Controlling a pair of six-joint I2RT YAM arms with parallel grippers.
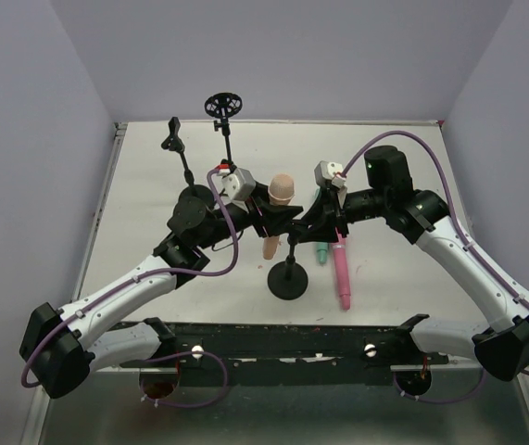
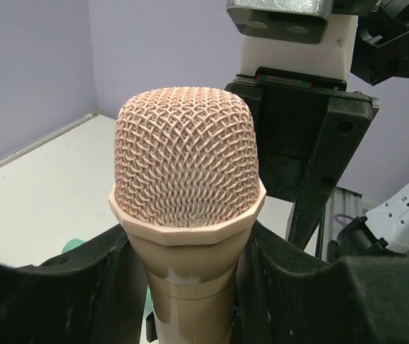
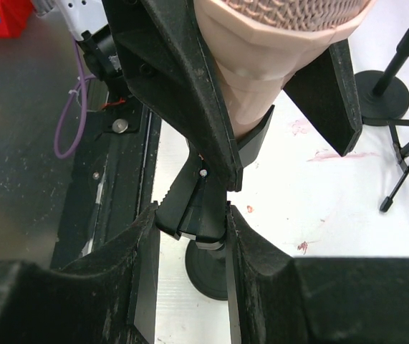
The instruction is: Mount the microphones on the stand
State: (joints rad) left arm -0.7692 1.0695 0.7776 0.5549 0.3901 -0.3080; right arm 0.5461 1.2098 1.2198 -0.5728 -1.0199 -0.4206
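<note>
My left gripper (image 1: 271, 215) is shut on the peach-beige microphone (image 1: 280, 192), which stands head up over the stand (image 1: 288, 278) in the middle of the table. In the left wrist view the fingers (image 2: 82, 287) press both sides of its body (image 2: 188, 279). My right gripper (image 1: 313, 222) is shut on the handles of the stand's black clip (image 3: 197, 211). The peach microphone's body (image 3: 251, 79) sits in the clip's black prongs just above. The pink microphone (image 1: 342, 269) lies flat right of the stand. The teal-green microphone (image 1: 321, 250) lies beside it, mostly hidden by my right gripper.
Two more black stands are at the back: one with a clip (image 1: 173, 139), one with a round ring top (image 1: 223, 104). The middle stand's round base (image 3: 208, 272) shows below my right fingers. A black rail (image 1: 273, 338) runs along the near edge.
</note>
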